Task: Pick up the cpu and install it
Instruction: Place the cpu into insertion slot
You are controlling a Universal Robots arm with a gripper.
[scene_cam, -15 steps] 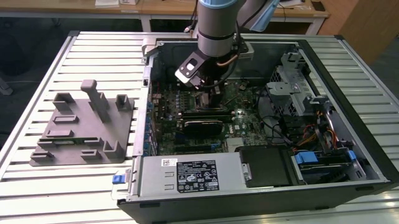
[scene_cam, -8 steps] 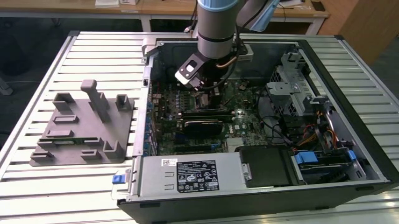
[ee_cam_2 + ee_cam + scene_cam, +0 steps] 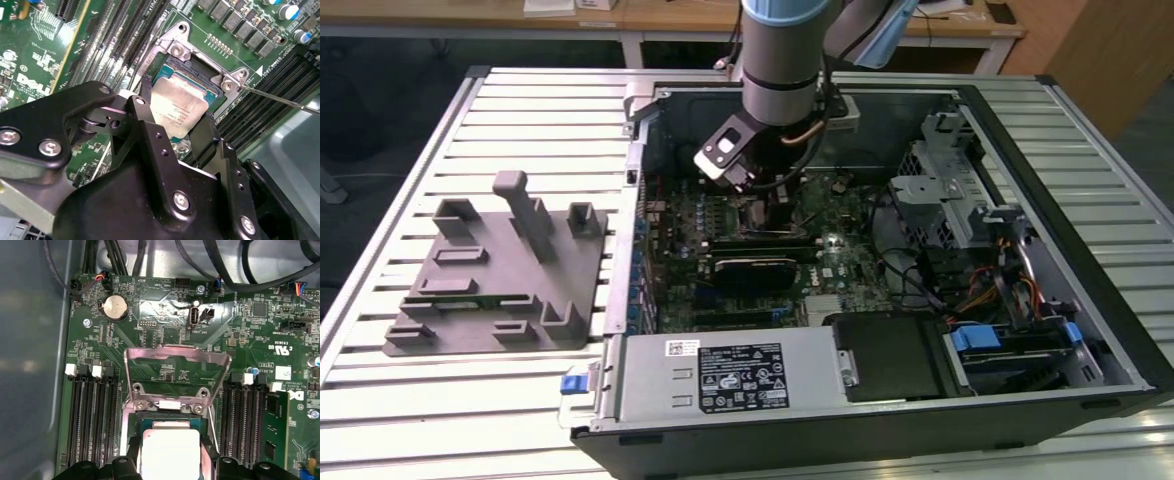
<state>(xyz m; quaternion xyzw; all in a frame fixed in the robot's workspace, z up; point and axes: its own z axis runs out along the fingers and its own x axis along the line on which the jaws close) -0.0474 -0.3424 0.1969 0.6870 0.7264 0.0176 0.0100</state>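
The cpu point(image 3: 177, 107) is a flat square chip with a silver-grey metal top. It sits between the black fingers point(image 3: 145, 107) of my gripper point(image 3: 176, 114), which is shut on it. It hangs just over the open socket point(image 3: 197, 67) on the green motherboard, slightly tilted. In the first wrist view the cpu point(image 3: 170, 452) lies over the socket with the metal load plate point(image 3: 177, 360) swung up behind it and the gripper point(image 3: 171, 449) around it. In the exterior view the gripper point(image 3: 767, 195) reaches down into the open computer case point(image 3: 1067, 330), over the board's upper middle.
A grey fixture tray point(image 3: 494, 290) with upright posts lies on the slatted table at the exterior view's left. Memory slots point(image 3: 92, 410) flank the socket, and a memory stick point(image 3: 275, 430) stands on one side. A thin socket lever point(image 3: 280, 97) sticks out beside the frame. The power supply point(image 3: 727, 375) and drive cage point(image 3: 947, 200) crowd the case.
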